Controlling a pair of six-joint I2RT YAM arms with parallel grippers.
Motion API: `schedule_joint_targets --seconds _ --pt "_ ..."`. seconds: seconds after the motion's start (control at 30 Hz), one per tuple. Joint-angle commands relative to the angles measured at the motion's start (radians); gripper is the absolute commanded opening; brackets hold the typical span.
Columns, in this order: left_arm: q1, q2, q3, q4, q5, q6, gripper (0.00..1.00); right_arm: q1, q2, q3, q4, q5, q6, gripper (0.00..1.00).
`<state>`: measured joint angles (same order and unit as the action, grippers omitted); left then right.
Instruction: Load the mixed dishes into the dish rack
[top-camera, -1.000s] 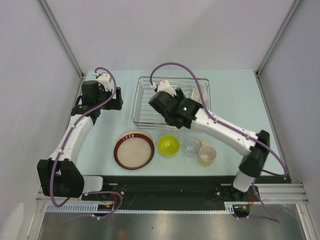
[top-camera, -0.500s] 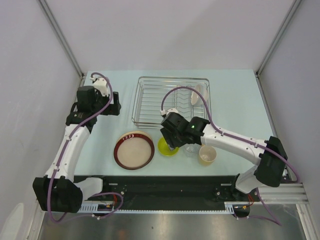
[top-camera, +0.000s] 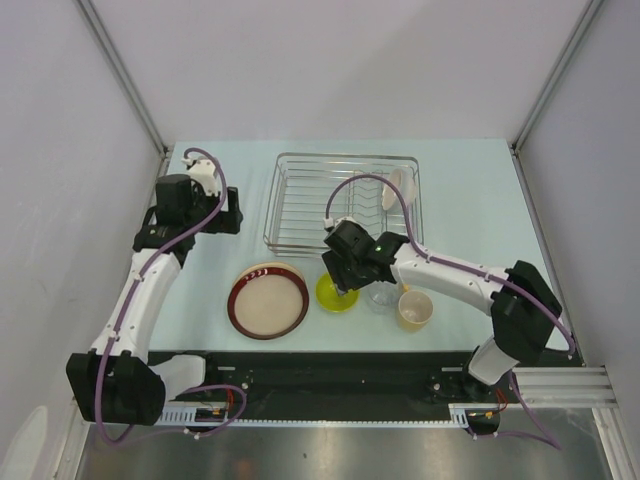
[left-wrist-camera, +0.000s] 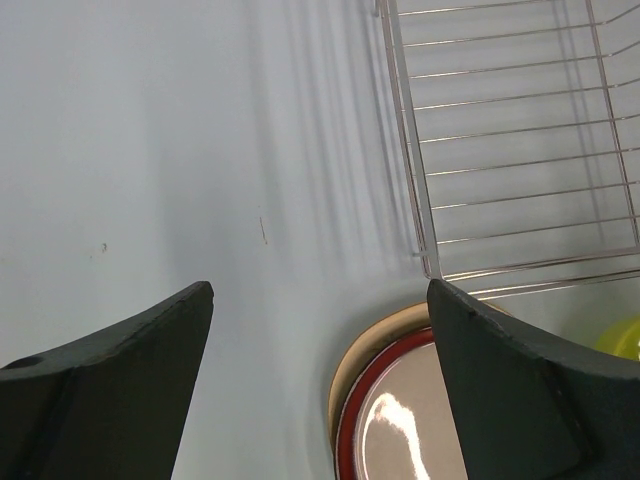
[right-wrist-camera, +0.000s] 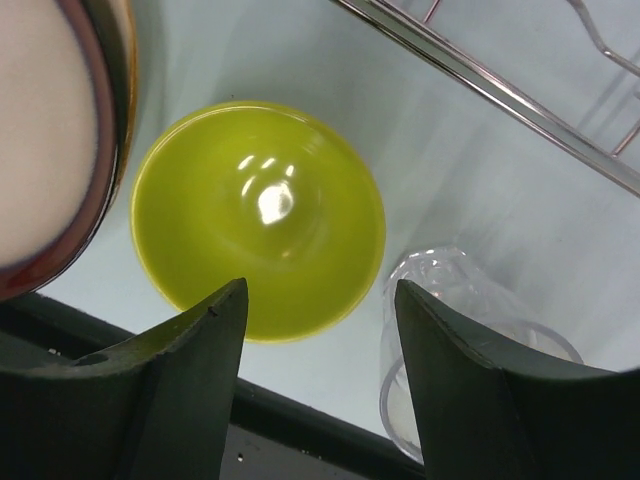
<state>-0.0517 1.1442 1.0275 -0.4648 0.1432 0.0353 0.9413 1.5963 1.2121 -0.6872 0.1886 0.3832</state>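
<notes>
The silver wire dish rack (top-camera: 300, 215) stands at the back middle, with a beige plate (top-camera: 400, 187) upright at its right end. In front lie a dark-red-rimmed plate (top-camera: 268, 300), a yellow-green bowl (top-camera: 335, 297), a clear glass (top-camera: 382, 295) and a yellowish handled cup (top-camera: 414, 310). My right gripper (top-camera: 343, 283) hovers open over the bowl (right-wrist-camera: 260, 215), fingertips (right-wrist-camera: 225, 310) astride its near-right rim, the glass (right-wrist-camera: 450, 300) beside it. My left gripper (top-camera: 232, 210) hangs open and empty left of the rack (left-wrist-camera: 510, 150), behind the red-rimmed plate (left-wrist-camera: 400, 410).
Grey walls close in on the left, right and back of the pale table (top-camera: 470, 200). The black rail of the arm bases (top-camera: 330, 365) runs along the near edge, just in front of the bowl (left-wrist-camera: 625, 335) and glass.
My right arm has swung from over the rack down to the bowl, its jaws narrowing slightly. The left arm drew back a little toward the near edge.
</notes>
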Motion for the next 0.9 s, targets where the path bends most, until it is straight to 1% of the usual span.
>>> schedule_joint_targets --seconds 0.0,0.3,0.4,0.5,0.53,0.57,0.6,0.67,0.7,0.77,0.8,0.87 --pt "0.009 -0.003 -0.009 0.031 0.015 0.014 0.94 -0.021 0.033 -0.031 0.093 -0.021 -0.010 0.65" --pt "0.009 0.014 -0.007 0.040 0.013 0.015 0.94 -0.055 0.088 -0.106 0.179 -0.057 -0.001 0.59" --pt "0.009 0.015 -0.009 0.043 0.013 0.015 0.94 -0.061 0.099 -0.124 0.199 -0.069 0.006 0.56" --pt "0.009 0.019 -0.007 0.046 0.013 0.015 0.94 -0.068 0.108 -0.141 0.212 -0.075 0.006 0.50" --pt "0.009 0.020 -0.007 0.048 0.012 0.015 0.94 -0.070 0.108 -0.143 0.215 -0.080 0.006 0.44" --pt "0.009 0.020 -0.007 0.048 0.013 0.015 0.93 -0.072 0.109 -0.144 0.216 -0.081 0.006 0.40" --pt "0.009 0.022 -0.007 0.049 0.012 0.015 0.93 -0.076 0.110 -0.144 0.218 -0.084 0.005 0.33" --pt "0.009 0.022 -0.009 0.049 0.012 0.015 0.94 -0.082 0.102 -0.144 0.218 -0.089 0.005 0.25" --pt "0.009 0.022 -0.009 0.049 0.012 0.015 0.94 -0.084 0.099 -0.144 0.216 -0.089 0.003 0.16" --pt "0.009 0.020 -0.012 0.051 0.010 0.015 0.94 -0.087 0.083 -0.143 0.216 -0.087 0.002 0.08" --pt "0.009 0.020 -0.012 0.049 0.010 0.017 0.93 -0.091 0.077 -0.141 0.213 -0.086 0.002 0.01" --pt "0.009 0.017 -0.012 0.052 0.012 0.015 0.93 -0.093 0.051 -0.143 0.207 -0.081 -0.007 0.00"
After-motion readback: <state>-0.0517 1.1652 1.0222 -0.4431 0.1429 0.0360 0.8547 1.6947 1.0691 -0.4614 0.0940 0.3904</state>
